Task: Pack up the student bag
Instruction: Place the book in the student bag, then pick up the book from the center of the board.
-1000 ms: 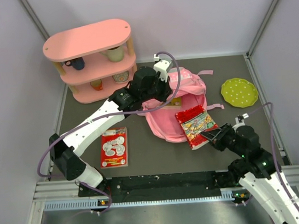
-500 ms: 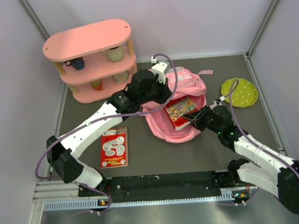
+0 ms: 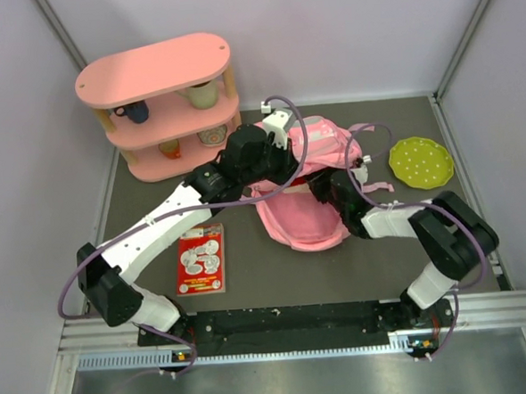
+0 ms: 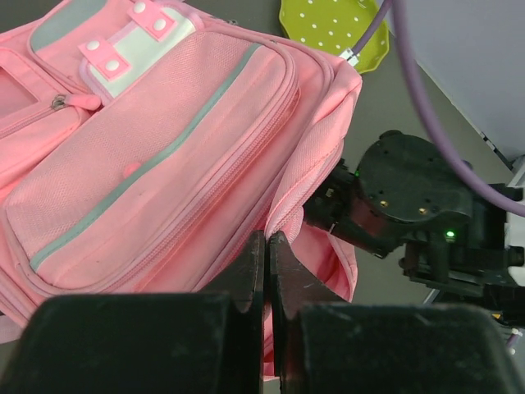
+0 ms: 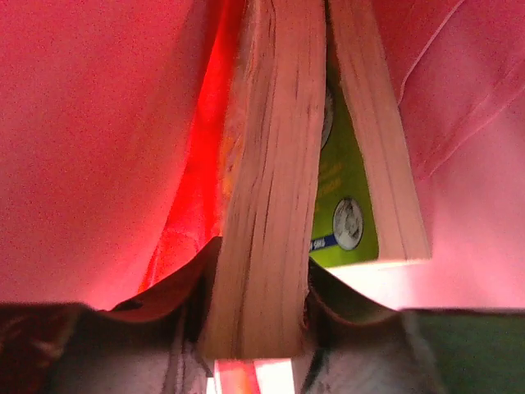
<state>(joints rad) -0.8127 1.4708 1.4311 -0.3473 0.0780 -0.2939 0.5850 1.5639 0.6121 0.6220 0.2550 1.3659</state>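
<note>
The pink student bag [image 3: 310, 214] lies on the dark table, its mouth facing me. My left gripper [image 3: 278, 173] is shut on the fabric edge of the bag's opening [image 4: 283, 215] and holds it up; the tips [image 4: 268, 246] pinch the zip seam. My right gripper [image 3: 327, 189] is pushed into the bag's mouth. In the right wrist view it [image 5: 261, 275] is opening around a book [image 5: 271, 164], seen page edge on, with pink lining all around. A second book with a green cover [image 5: 344, 193] sits beside it. The first book is hidden in the top view.
A red-and-white booklet [image 3: 200, 259] lies on the table left of the bag. A green dotted plate [image 3: 421, 162] is at the right, also in the left wrist view [image 4: 336, 29]. A pink three-tier shelf [image 3: 159, 105] with cups stands back left. Walls enclose the table.
My right arm has swung left and forward, carrying the colourful book from the bag's front edge into its mouth, where it is now hidden from above. My left gripper has kept its hold.
</note>
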